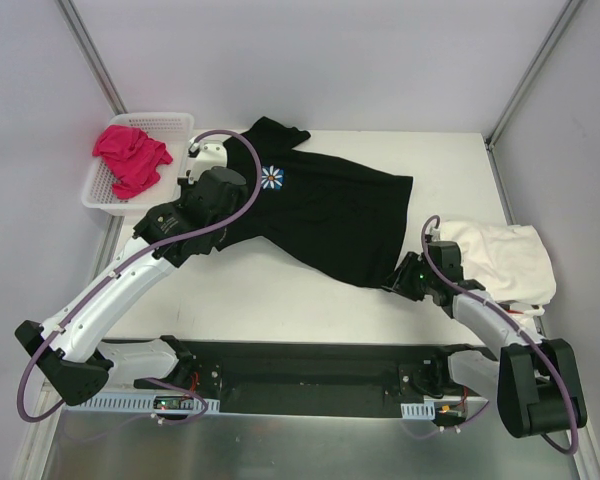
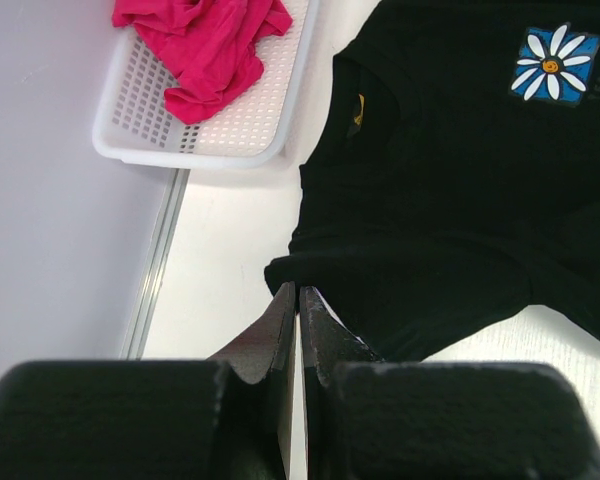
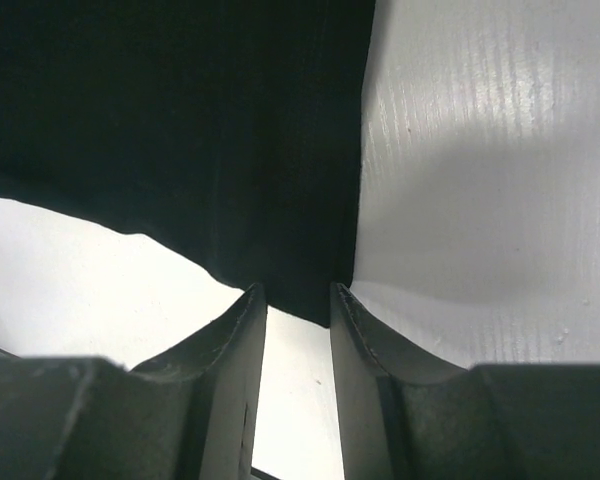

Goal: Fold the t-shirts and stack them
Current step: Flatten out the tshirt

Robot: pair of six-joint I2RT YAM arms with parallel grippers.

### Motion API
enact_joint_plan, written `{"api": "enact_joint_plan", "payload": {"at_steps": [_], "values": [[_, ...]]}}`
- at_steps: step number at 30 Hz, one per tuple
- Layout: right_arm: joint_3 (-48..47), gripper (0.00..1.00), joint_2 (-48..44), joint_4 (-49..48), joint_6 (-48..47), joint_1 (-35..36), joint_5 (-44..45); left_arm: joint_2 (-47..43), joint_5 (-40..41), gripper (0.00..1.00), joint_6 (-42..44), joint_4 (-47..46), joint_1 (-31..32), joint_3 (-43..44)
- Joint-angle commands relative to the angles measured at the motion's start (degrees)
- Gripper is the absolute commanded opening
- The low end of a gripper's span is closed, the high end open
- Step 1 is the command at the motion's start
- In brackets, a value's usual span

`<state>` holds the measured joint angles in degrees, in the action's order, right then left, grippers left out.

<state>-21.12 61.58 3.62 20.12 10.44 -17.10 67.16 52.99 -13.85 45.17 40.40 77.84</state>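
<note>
The black t-shirt (image 1: 330, 215) lies spread across the table, its white daisy on a blue patch (image 1: 272, 178) near the left arm; it also shows in the left wrist view (image 2: 450, 200). My left gripper (image 1: 205, 172) is shut, its tips (image 2: 297, 290) empty, high above the shirt's left sleeve. My right gripper (image 1: 395, 283) is open at the shirt's near right corner, and that corner (image 3: 290, 270) sits between its fingertips (image 3: 298, 295). A cream-white t-shirt (image 1: 500, 255) lies bunched at the right. A bright pink t-shirt (image 1: 130, 155) lies crumpled in the basket.
The white mesh basket (image 1: 180, 125) stands at the far left corner, and its rim shows in the left wrist view (image 2: 260, 130). Grey walls and metal posts close in the table on the left, back and right. A black mat lies by the arm bases (image 1: 310, 375).
</note>
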Motion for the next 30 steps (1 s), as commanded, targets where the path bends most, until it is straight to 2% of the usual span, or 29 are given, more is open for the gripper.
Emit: {"api": "enact_joint_plan", "payload": {"at_steps": [1,8,11,23,30], "values": [[-0.3,0.33,1.0,-2.3,0.9,0.5,0.9,-1.5,1.1,0.0,1.0,-1.7,-0.3,-0.5],[-2.1,0.06,3.5,-2.9,0.7,0.6,2.5,-1.3,0.9,0.0,1.2,-2.3,-0.3,-0.9],[-5.0,0.01,5.5,-2.1,0.4,0.3,4.4,-1.3,0.7,0.0,1.3,-2.5,-0.3,-1.0],[-21.8,0.01,13.2,1.6,-1.6,-5.1,10.9,-1.9,-0.3,0.0,1.9,-3.8,-0.4,-2.7],[-24.8,0.02,17.4,0.1,-1.3,-6.0,11.4,-2.4,-0.8,0.0,2.3,-4.3,-0.4,-3.3]]}}
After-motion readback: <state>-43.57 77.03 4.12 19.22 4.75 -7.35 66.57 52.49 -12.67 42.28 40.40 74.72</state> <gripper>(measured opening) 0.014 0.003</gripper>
